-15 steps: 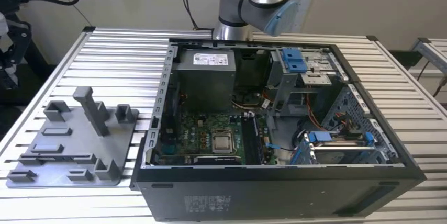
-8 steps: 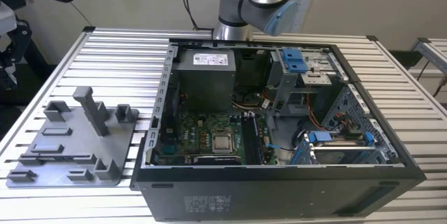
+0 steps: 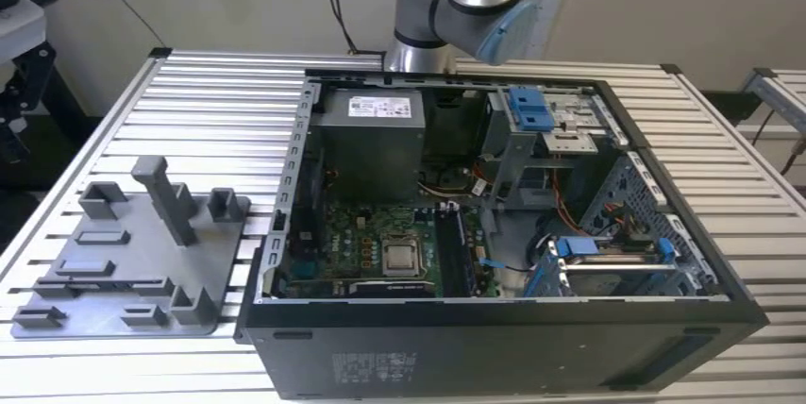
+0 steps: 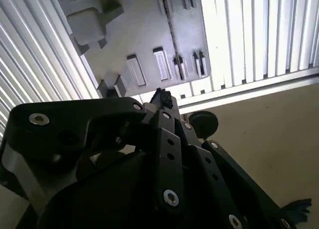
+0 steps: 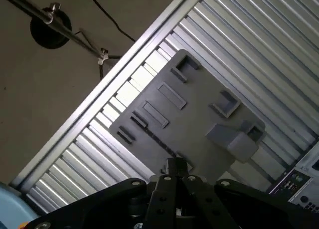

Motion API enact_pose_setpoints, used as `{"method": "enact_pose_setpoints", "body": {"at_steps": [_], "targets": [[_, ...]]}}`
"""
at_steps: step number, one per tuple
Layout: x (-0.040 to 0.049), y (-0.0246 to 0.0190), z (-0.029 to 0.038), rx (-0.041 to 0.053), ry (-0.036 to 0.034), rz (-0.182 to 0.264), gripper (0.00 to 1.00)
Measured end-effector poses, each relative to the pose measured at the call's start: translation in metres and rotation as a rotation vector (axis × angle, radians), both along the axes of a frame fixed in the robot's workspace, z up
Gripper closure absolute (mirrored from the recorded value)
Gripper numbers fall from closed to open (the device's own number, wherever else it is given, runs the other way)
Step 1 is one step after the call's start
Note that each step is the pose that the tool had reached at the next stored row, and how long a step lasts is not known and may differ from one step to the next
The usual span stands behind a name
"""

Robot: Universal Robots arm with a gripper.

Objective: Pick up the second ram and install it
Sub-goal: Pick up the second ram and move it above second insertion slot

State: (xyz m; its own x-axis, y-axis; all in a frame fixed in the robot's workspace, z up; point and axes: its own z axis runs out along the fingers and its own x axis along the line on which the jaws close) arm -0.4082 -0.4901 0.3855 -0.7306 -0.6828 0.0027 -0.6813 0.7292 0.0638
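Gripper [image 5: 175, 165] hangs over the grey tray [image 5: 199, 119], on the exterior view's left of the open computer case [image 3: 504, 338]. The pincer is shut, holding nothing.

The black gripper [image 4: 162, 98], with its bolted linkage bars, hangs above the slatted metal table [image 4: 259, 34], its tip seen against the near edge of the grey plastic tray [image 4: 144, 34] of slots and upright pegs, with beige floor [image 4: 264, 149] beyond the table's rim.

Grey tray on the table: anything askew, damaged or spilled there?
Nothing stands out. The grey tray lies flat on the slatted table, its pegs upright, beside the open computer case; nothing looks broken or spilled.
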Motion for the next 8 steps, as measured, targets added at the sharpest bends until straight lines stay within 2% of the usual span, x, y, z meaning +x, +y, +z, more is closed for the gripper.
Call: {"method": "enact_pose_setpoints", "body": {"at_steps": [8], "targets": [[0.0, 0.0, 0.0, -0.0004, -0.0051, 0.144, 0.89]]}}
